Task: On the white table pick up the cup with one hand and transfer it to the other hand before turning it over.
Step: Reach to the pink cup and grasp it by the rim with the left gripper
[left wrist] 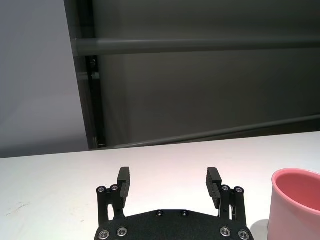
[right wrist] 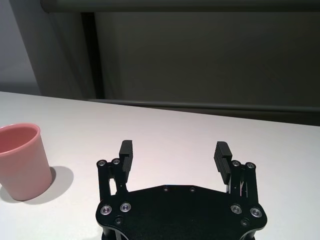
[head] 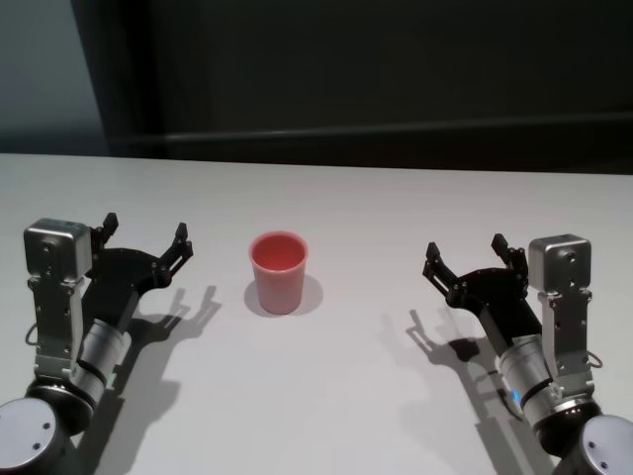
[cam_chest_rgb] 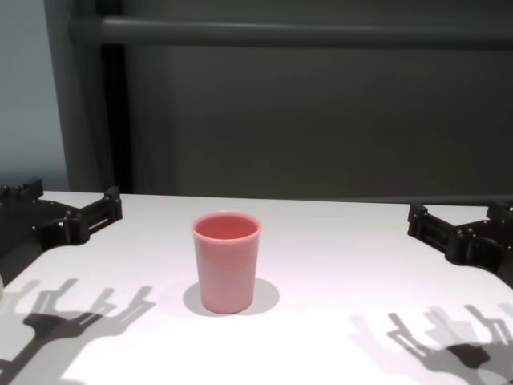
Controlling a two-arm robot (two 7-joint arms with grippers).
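The pink cup (head: 278, 272) stands upright, mouth up, in the middle of the white table (head: 336, 396); it also shows in the chest view as the cup (cam_chest_rgb: 227, 261). My left gripper (head: 145, 236) hovers open to the cup's left, apart from it, nothing between its fingers. My right gripper (head: 465, 254) hovers open to the cup's right, also empty. From the left wrist, the open left gripper (left wrist: 169, 181) has the cup (left wrist: 296, 205) off to one side. The right wrist camera has the right gripper (right wrist: 174, 152) with the cup (right wrist: 21, 160) beside it.
The table's far edge meets a dark wall (head: 376, 79) with a horizontal rail (cam_chest_rgb: 288, 32). Both arms cast shadows on the tabletop near the front.
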